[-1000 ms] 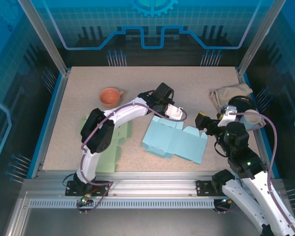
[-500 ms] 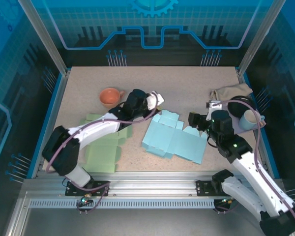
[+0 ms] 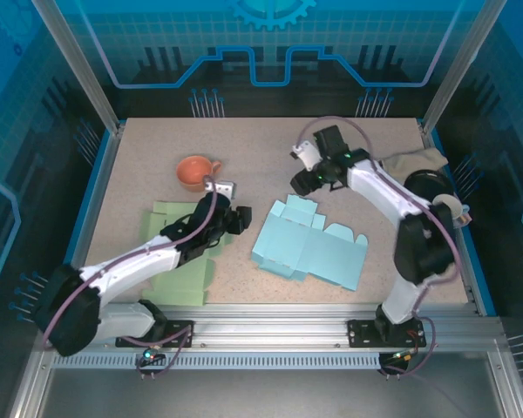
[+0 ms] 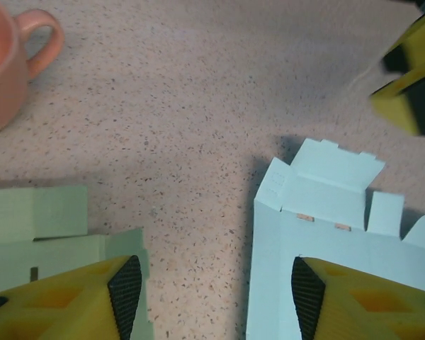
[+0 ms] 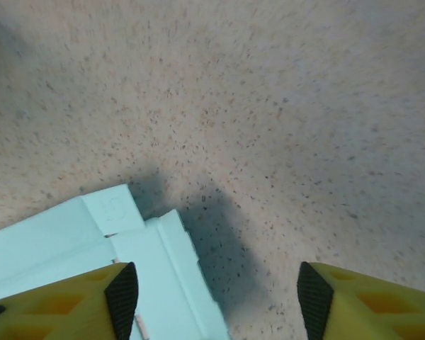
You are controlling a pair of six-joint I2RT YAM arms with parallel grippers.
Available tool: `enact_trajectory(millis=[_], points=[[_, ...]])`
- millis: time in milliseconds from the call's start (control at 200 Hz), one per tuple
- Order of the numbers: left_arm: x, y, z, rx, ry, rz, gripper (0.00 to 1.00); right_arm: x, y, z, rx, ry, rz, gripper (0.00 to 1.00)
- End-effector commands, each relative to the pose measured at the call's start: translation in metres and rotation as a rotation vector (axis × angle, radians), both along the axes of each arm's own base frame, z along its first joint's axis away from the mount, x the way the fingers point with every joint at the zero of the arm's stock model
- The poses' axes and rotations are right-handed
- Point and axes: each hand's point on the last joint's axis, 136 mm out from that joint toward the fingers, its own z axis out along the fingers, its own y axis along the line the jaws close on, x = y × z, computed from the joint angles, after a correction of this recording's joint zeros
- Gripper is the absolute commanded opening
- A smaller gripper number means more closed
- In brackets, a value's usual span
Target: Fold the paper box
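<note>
The paper box [image 3: 309,246] lies flat and unfolded at mid-table, light blue, flaps along its far edge. My left gripper [image 3: 236,218] hovers just left of it, open. In the left wrist view the box [image 4: 340,234] runs under the right fingertip [image 4: 308,294], bare table lies between the jaws of the left gripper [image 4: 216,294], and nothing is held. My right gripper [image 3: 301,180] hangs open above the box's far left corner. In the right wrist view that corner of the box [image 5: 138,251] sits by the left fingertip [image 5: 122,297], with the right gripper [image 5: 218,297] over bare table.
A flat green box [image 3: 181,257] lies left of the blue one, partly under my left arm. An orange cup [image 3: 195,172] stands behind it. A beige cloth [image 3: 411,163] and a pale cup [image 3: 444,209] sit at the right edge.
My left gripper pulled back from the box's far edge to its left side and opened wider. My right arm swung from the table's right side to beyond the box's far edge, jaws narrowing.
</note>
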Motion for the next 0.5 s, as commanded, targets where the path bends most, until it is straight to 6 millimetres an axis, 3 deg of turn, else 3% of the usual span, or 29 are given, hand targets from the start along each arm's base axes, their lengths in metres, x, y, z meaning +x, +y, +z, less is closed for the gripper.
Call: enact_trajectory(millis=[0,255,310,495], points=[[-0.014,0.026,-0.011,-0.061,0.058,0.141,0.62,-0.032,-0.001,-0.028,-0.090,0.191,0.196,0.59],[-0.033,0.047,-0.017,-0.077,0.020,0.170,0.62,-0.038,0.014,-0.065,-0.063,0.286,0.311,0.52],[-0.035,0.050,-0.016,-0.078,0.007,0.180,0.62,-0.042,0.013,-0.073,-0.069,0.313,0.327,0.44],[-0.034,0.054,-0.015,-0.073,-0.007,0.197,0.62,-0.051,0.014,-0.085,-0.063,0.363,0.377,0.29]])
